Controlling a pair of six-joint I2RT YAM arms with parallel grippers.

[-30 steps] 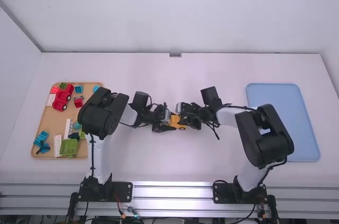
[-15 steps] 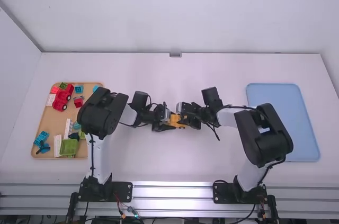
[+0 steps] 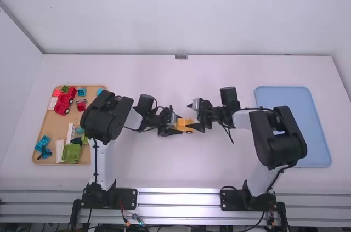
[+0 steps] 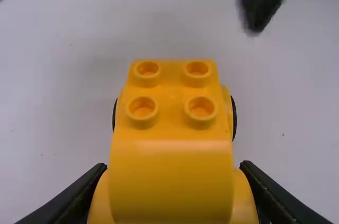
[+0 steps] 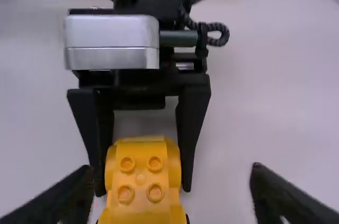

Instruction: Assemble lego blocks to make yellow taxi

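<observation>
While the tabletop point(image 3: 181, 171) lies beneath, right hand point(image 3: 190, 116) gapes, left hand point(image 5: 143, 191) clamps yellow taxi point(image 4: 172, 176) just beside it.
Risk: right hand comes in crooked, knocks taxi; uneven left squeeze lets it twist, and studded end point(image 4: 172, 83) maybe pops off if blocks aren't fully pressed.

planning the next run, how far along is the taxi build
The yellow car looks mostly built: it has a rounded top and dark wheels. It is in hand, held by the left gripper, while the right gripper is open near it. Probably left: letting go of the car, and perhaps a piece for the bare studs.
</observation>
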